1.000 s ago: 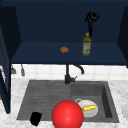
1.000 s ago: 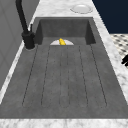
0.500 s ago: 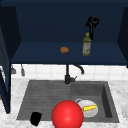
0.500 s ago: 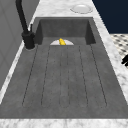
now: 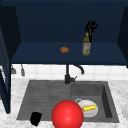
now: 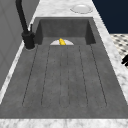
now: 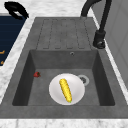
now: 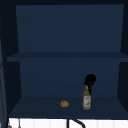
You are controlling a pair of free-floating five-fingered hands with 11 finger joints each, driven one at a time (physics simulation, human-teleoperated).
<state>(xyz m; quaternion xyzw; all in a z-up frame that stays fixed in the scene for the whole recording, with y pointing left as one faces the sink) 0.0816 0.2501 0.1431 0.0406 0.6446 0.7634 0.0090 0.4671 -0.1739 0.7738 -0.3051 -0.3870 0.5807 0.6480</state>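
Observation:
My right hand (image 5: 91, 26) hovers in the dark blue wall cabinet, right above the cap of a green glass bottle (image 5: 86, 46) that stands upright on the lower shelf. The upper view has the right hand (image 8: 90, 80) touching or just over the top of the bottle (image 8: 86, 100). A small brown roundish item (image 5: 64, 50) lies on the same shelf to the bottle's left. My left hand (image 5: 36, 118) floats with relaxed fingers by the front left edge of the sink, over the counter; the left hand (image 7: 15, 10) holds nothing.
A white plate (image 7: 56, 93) with a corn cob (image 7: 65, 90) lies in the basin, a small red thing (image 7: 37, 74) beside it. A big red ball (image 5: 67, 114) covers the sink's front edge. The black faucet (image 5: 68, 75) stands behind, and a white dish (image 6: 80, 8) on the counter.

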